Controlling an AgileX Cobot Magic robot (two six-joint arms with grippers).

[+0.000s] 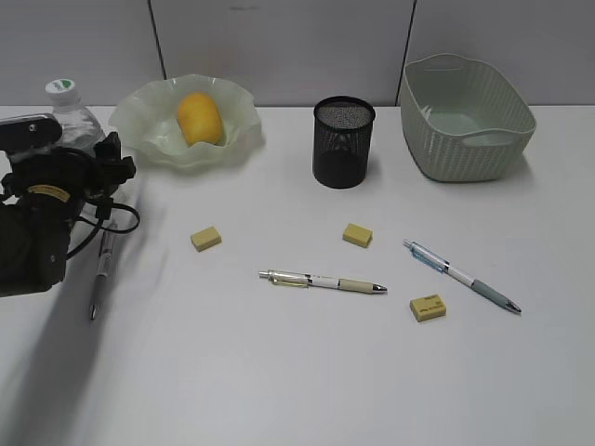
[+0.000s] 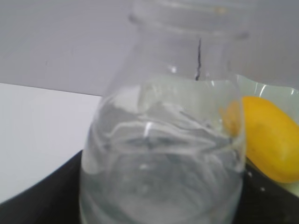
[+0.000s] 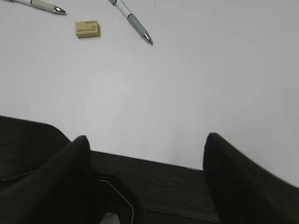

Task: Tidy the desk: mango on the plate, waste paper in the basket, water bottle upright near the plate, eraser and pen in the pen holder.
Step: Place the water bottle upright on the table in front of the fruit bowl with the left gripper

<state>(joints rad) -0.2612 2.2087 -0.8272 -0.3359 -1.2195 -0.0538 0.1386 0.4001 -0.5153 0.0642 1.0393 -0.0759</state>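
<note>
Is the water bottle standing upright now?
Upright: the water bottle stands cap-up left of the plate; its water lies level in the left wrist view.

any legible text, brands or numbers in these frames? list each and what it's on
No text can be read in any view.
Eraser nearest the right pen: dark print on its top face, also visible in the right wrist view, too small and blurred to read.
Water bottle: green marking on the white cap, too small to read; no label text shows in the left wrist view.
Pens, other two erasers, pen holder, basket: no markings visible.
</note>
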